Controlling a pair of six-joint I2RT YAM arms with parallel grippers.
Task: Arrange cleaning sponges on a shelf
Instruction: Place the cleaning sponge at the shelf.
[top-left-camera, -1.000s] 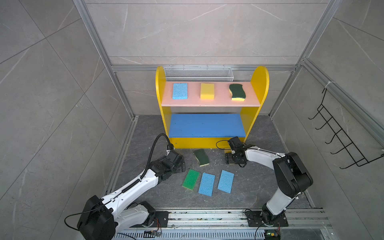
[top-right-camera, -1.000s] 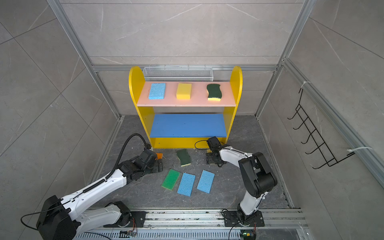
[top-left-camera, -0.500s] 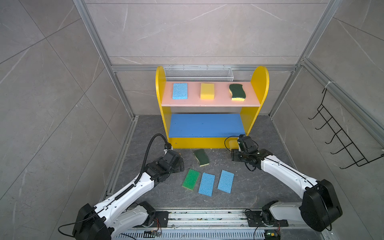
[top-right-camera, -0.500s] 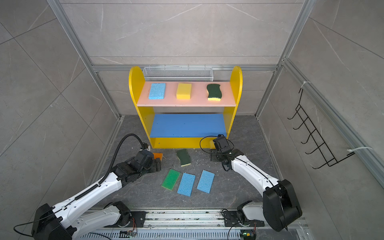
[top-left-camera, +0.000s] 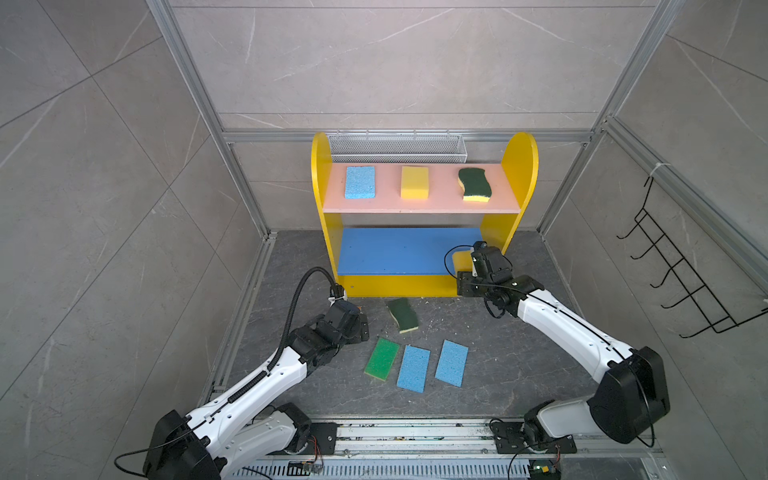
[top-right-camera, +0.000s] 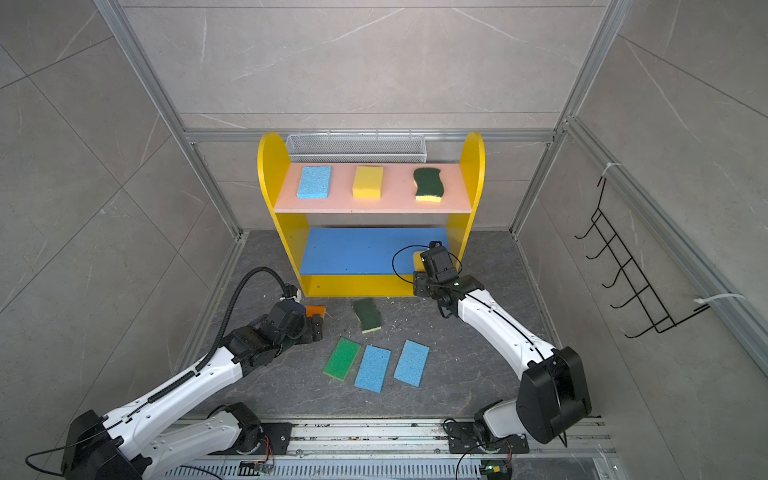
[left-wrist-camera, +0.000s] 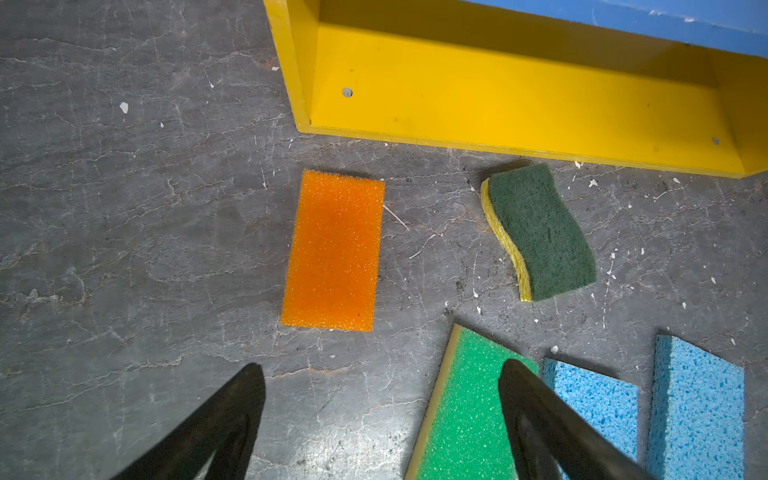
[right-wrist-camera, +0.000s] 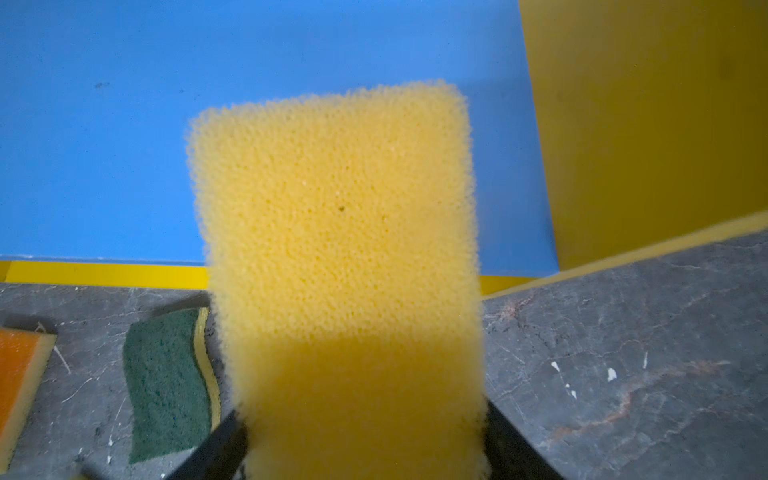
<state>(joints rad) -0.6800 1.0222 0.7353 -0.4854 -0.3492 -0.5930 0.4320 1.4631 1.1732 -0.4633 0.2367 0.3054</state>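
The right arm (top-left-camera: 561, 328) has carried the plain yellow sponge (right-wrist-camera: 336, 216), clamped in its jaws, over the blue middle board (top-left-camera: 395, 249) of the shelf (top-left-camera: 320, 174); placing likely comes next. The left arm (top-left-camera: 266, 374) holds its jaws wide near the orange sponge (left-wrist-camera: 334, 249).

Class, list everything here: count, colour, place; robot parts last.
shelf: one, yellow, at back
light blue sponges: three, one pink board, two floor
yellow sponges: two, one pink board, one held
wavy green sponges: two, one pink board, one floor
bright green sponge: one, floor
orange sponge: one, floor
mesh basket: one, white, behind shelf
hook rack: one, black, side wall
left gripper: black, open, above floor
right gripper: black, shut on yellow sponge
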